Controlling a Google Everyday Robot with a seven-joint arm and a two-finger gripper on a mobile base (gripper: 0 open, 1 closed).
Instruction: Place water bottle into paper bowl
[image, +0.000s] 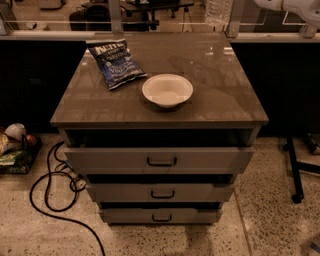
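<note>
The paper bowl is off-white and round, and stands empty and upright near the middle of the brown cabinet top. The lower part of the clear ribbed water bottle shows at the top edge, in the air above the far right of the top; its cap is cut off by the frame. My gripper is out of view above the top edge. Only a piece of my white arm shows at the top right, to the right of the bottle.
A dark blue chip bag lies on the far left of the top, just left of the bowl. The cabinet's three drawers stand slightly pulled out. A black cable and clutter lie on the floor at left. A rail runs behind the cabinet.
</note>
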